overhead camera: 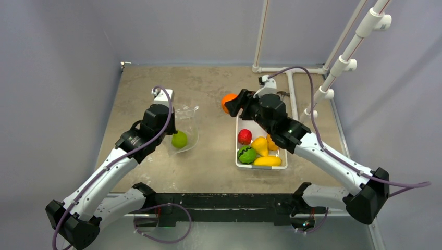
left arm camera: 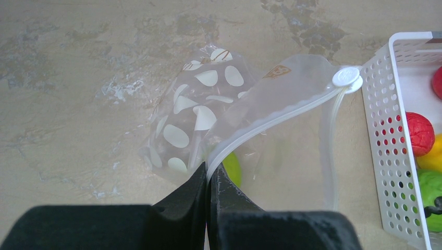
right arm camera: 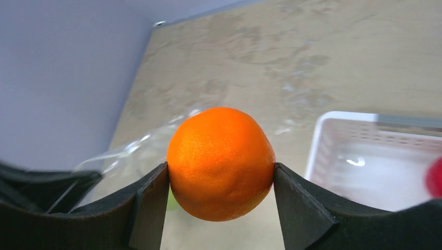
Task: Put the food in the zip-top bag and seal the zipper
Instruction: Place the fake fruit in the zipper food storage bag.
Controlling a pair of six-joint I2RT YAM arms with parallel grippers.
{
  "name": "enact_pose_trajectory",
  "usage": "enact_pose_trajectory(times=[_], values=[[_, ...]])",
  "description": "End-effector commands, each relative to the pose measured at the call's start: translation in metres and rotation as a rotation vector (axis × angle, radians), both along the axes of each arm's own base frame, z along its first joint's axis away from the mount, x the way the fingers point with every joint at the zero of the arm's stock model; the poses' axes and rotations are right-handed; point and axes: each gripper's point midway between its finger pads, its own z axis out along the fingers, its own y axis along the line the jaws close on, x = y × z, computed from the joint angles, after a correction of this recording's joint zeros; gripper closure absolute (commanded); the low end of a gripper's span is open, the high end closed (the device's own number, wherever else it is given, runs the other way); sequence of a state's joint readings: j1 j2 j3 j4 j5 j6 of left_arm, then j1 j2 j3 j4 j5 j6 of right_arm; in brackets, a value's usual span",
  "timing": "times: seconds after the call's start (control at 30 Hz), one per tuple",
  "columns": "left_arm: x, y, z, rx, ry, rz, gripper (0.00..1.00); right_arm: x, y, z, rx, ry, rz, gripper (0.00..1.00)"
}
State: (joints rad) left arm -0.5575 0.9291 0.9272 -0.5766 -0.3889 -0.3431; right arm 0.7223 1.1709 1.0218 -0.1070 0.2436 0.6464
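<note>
You are working on a mottled tan table (overhead camera: 208,172) closed in by grey-blue walls, with a white pipe frame (overhead camera: 339,65) standing behind and to the right of the white basket (overhead camera: 250,166). Well left of the basket, your left arm reaches forward and bends down, and the left gripper (left arm camera: 209,169) is pinched fully closed on the zipper (left arm camera: 271,122) of the zip-top bag (overhead camera: 185,125). Your right arm stretches over the basket from its right side, wrist turned leftward, and the right gripper (right arm camera: 221,172) stands wide with both fingers pressed against the orange fruit (right arm camera: 221,161), holding it off the table just beyond the basket's far left corner. The bag lies left of the basket, its mouth held open toward it, the white slider (left arm camera: 347,78) well short of the basket's wall, with one yellow-green fruit (overhead camera: 179,139) inside. The basket holds two red fruits (overhead camera: 245,136), a dark-striped green one (overhead camera: 246,154), two yellow pieces (overhead camera: 260,146) and an orange piece (overhead camera: 272,143) partly hidden under the right arm.
</note>
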Motion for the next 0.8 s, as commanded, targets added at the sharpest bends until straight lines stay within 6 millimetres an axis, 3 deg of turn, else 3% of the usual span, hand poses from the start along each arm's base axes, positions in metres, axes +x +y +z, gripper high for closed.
enact_pose_trajectory(times=[0.0,0.13,0.3,0.6,0.77], values=[[0.005,0.001,0.007,-0.001,-0.038,0.003,1.00,-0.025,0.038,0.044,0.040,-0.080,0.113,1.00],[0.005,0.001,0.007,0.000,-0.038,0.003,1.00,-0.046,0.067,0.055,0.040,-0.107,0.196,1.00],[0.005,0.001,0.007,-0.001,-0.038,0.002,1.00,-0.071,0.103,0.053,0.013,-0.115,0.288,1.00],[0.005,0.001,0.007,-0.001,-0.037,0.002,1.00,-0.088,0.149,0.023,-0.068,-0.083,0.368,1.00],[0.005,0.000,0.007,-0.001,-0.036,0.001,1.00,-0.087,0.166,0.006,-0.110,-0.059,0.359,1.00]])
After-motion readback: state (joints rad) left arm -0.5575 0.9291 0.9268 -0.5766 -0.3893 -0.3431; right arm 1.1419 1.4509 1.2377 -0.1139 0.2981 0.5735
